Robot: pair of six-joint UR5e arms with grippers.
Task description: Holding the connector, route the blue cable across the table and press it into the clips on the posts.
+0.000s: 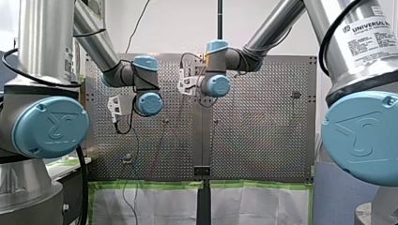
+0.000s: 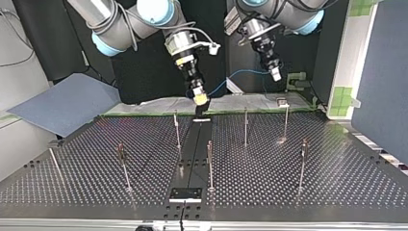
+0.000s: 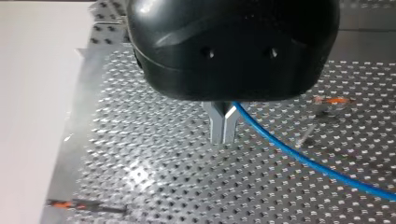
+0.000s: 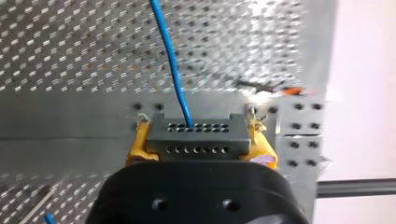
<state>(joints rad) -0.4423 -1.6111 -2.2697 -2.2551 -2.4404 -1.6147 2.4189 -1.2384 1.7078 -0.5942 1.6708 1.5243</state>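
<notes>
Connector (image 4: 195, 137) sits clamped between right jaws' yellow pads (image 4: 138, 145); left jaws pinch narrow on cable (image 3: 299, 156) over bench (image 3: 163, 186)

My front camera sits between my shoulders, looking straight ahead at the perforated table (image 1: 263, 140). The top camera faces me from across it, high above the posts (image 2: 245, 126). My wrist cameras look close along their fingers (image 3: 217, 130), the right onto the connector (image 4: 196, 137); both share the blue cable (image 3: 299, 156).

So there's this silvery perforated metal table (image 2: 337, 183) with a black strip (image 2: 197, 139) running down its middle. White sheets edged in green tape (image 1: 150, 206) sit along one edge. A flat grey-blue panel (image 2: 67, 103) lies off at the top view's left.
</notes>
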